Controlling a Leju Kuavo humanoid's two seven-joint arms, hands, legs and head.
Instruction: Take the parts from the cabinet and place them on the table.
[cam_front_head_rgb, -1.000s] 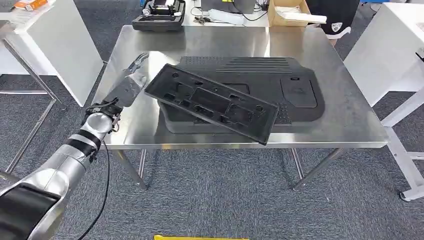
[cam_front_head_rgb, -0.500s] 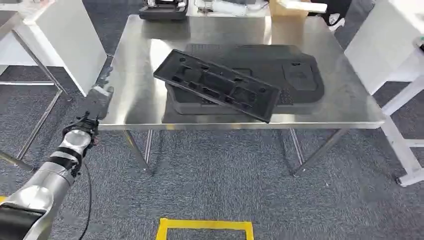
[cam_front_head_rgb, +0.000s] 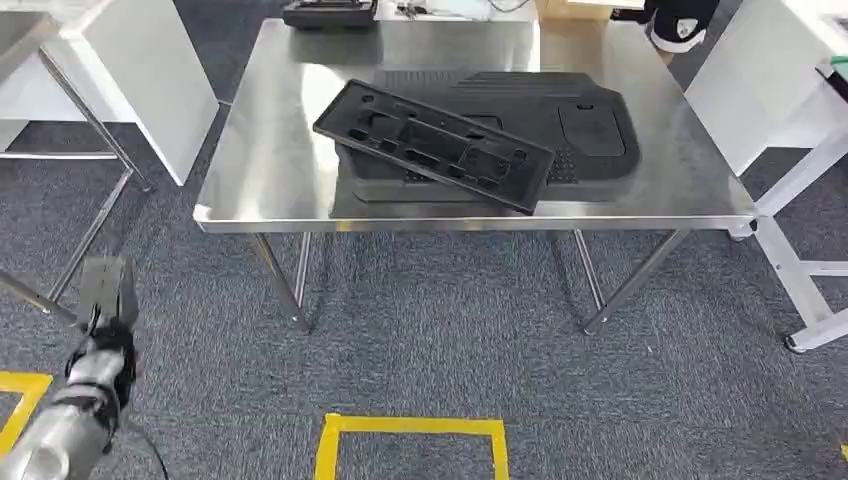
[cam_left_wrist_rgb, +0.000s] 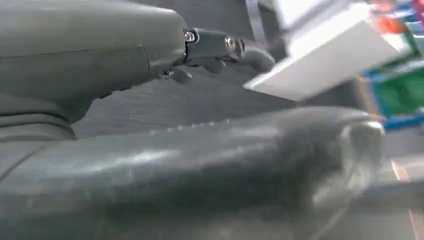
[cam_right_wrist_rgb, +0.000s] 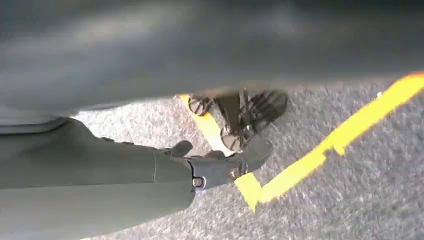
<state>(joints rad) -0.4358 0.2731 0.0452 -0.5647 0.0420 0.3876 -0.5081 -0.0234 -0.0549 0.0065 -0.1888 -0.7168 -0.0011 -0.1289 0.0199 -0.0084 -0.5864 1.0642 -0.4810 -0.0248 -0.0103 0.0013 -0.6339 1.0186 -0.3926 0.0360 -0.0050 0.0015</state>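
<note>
Landmark: steel table (cam_front_head_rgb: 270, 170).

Yellow floor tape (cam_front_head_rgb: 412, 428) on the grey carpet, nearest the robot, short of the table's front edge. Left hand (cam_front_head_rgb: 108, 290) hangs low over the carpet, below and well apart from the table's front-left corner; blurred, holding nothing, but whether its fingers are spread or curled cannot be told. Right hand (cam_right_wrist_rgb: 220, 167), right wrist view, hangs above carpet and tape; fingers extended, nothing in them.

On the table: long flat black tray part (cam_front_head_rgb: 432, 146) lies at a slant, its near end toward the front edge, resting across the larger black panel part (cam_front_head_rgb: 590, 135). The panel lies flat on the tabletop, right of centre.

Behind the table's far edge: a black case (cam_front_head_rgb: 330, 12). A white cabinet (cam_front_head_rgb: 120, 60) stands left of the table.
</note>
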